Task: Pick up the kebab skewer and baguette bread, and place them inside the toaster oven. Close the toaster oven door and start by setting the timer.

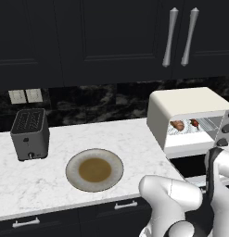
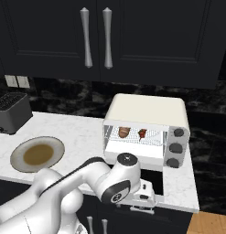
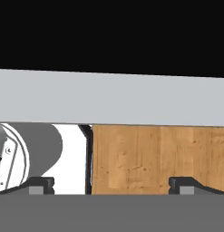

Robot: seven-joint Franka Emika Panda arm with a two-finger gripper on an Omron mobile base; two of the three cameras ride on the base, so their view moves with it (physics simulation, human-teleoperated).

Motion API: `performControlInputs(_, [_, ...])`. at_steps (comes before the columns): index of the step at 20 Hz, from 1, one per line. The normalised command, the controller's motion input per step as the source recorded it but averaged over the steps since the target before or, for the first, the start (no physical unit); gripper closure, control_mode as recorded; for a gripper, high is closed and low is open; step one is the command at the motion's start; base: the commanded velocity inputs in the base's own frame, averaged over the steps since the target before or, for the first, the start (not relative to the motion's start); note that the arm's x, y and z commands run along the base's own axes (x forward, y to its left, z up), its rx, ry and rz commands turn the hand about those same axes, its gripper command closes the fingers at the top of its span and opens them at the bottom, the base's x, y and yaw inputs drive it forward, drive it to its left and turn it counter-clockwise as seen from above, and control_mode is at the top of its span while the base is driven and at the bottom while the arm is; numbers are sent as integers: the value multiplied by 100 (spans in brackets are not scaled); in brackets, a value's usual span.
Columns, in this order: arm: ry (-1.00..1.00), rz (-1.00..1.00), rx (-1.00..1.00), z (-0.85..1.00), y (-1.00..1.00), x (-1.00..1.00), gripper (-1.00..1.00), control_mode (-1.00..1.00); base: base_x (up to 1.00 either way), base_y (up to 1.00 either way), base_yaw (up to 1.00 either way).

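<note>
Door-closing step in hand, by my read. Toaster oven [image 2: 146, 130] sits on the white marble worktop [image 1: 111, 139] at 3 o'clock of the plate [image 1: 94, 170] in the left base view, cavity open. Two items lie on its rack: a brown lump I take as the baguette bread [image 2: 124, 132] on the left, and the kebab skewer [image 2: 142, 133] with reddish chunks just beside it on the right. Both are small, so the identity is a judgement. Plate holds no food, only a brown centre. Toaster oven door [image 2: 151, 176] looks dropped flat, dark panel at 6 o'clock of the cavity.

End effector [image 3: 111, 185] is low in front of the door edge in the right base view, jaws spread wide, nothing between them. Hand view shows a pale grey bar [image 3: 111, 97] across the frame with wooden floor [image 3: 158, 156] beyond; probably the door handle or door edge, cannot tell which.

Next move calls for getting under the door's front edge and swinging it up shut, then reaching the knobs [image 2: 176, 147] at the right of the front for the timer. Slot toaster [image 1: 30, 133] at 10 o'clock of the plate is irrelevant.
</note>
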Motion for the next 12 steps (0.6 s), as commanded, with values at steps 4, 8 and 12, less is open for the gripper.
performControlInputs(4, [1,0,0,-36,0,11,-100,-100,0,0,0])
performControlInputs(8, [0,0,0,-38,0,0,-100,-100,0,0,0])
performControlInputs(12, [0,0,0,-29,0,20,-100,-100,0,0,0])
